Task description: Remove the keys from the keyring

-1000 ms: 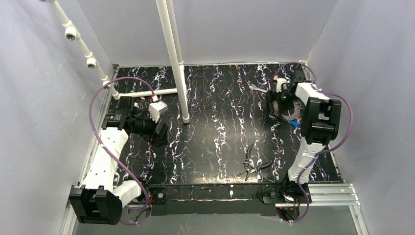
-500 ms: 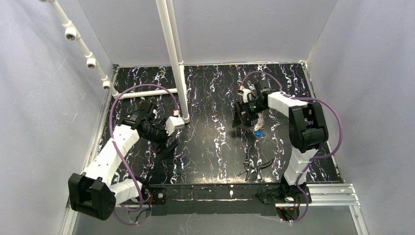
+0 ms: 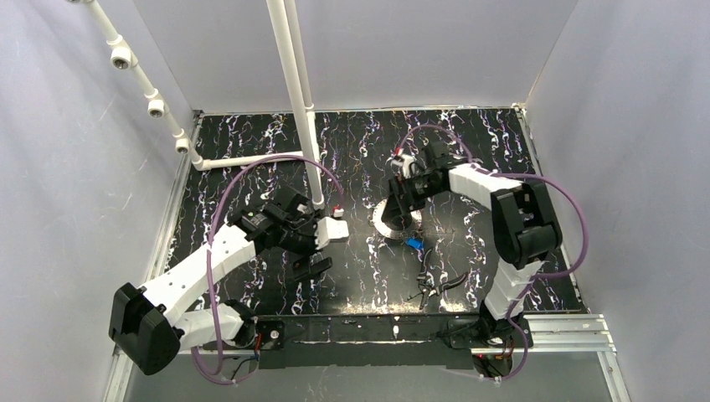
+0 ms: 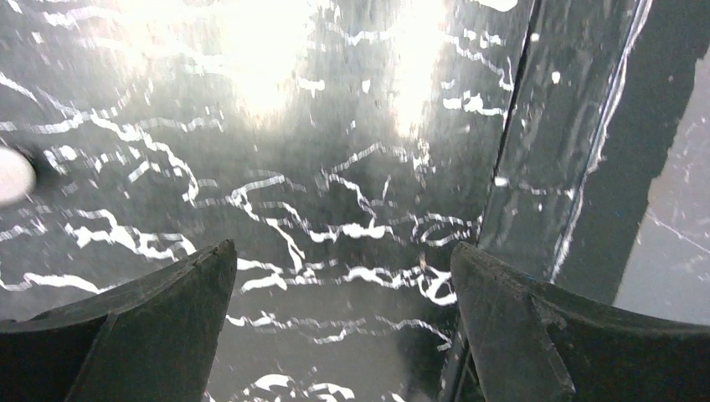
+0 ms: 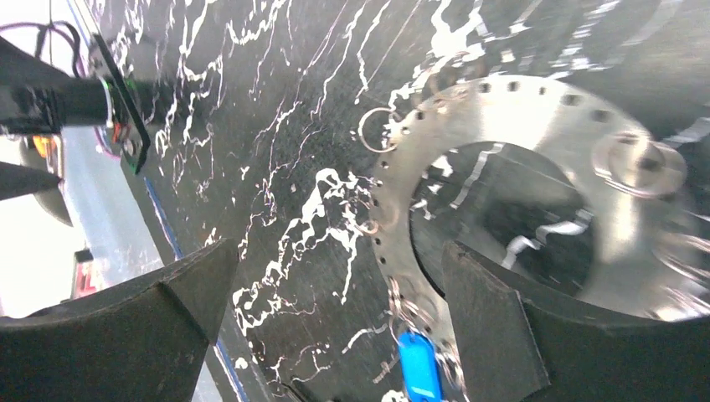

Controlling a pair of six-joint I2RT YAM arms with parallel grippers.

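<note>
The black, white-veined bench [image 3: 360, 159] is filling the floor of the grey-walled cell, with a white pole [image 3: 297, 100] standing up from its far-middle part. The left arm [image 3: 201, 268] is stretching from the near-left corner toward the middle. The right arm [image 3: 502, 193] is bending from the near-right corner and reaching inward to the centre.

The left pincer [image 3: 311, 266] is hanging over bare bench left of centre. In its wrist view its fingers [image 4: 142, 327] are standing wide apart, with only the marbled surface between them.

The right pincer [image 3: 400, 201] is hovering just over the keyring [image 3: 387, 226], which is lying flat on the bench near the centre. Seen from the right wrist, this pincer [image 5: 335, 268] is spread open, pinching nothing. The near rim of the keyring [image 5: 502, 109] is passing between the fingers, and one finger is covering part of the wide hole. Whether that finger is touching the ring, I cannot tell.

The dark-handled pliers [image 3: 435, 285] are lying toward the near edge, apart from the ring.

The key [image 5: 419, 368], with its blue head, is lying at the ring's near rim, close against it. Small wire loops [image 5: 636, 163] are sitting along the ring's holed edge.
</note>
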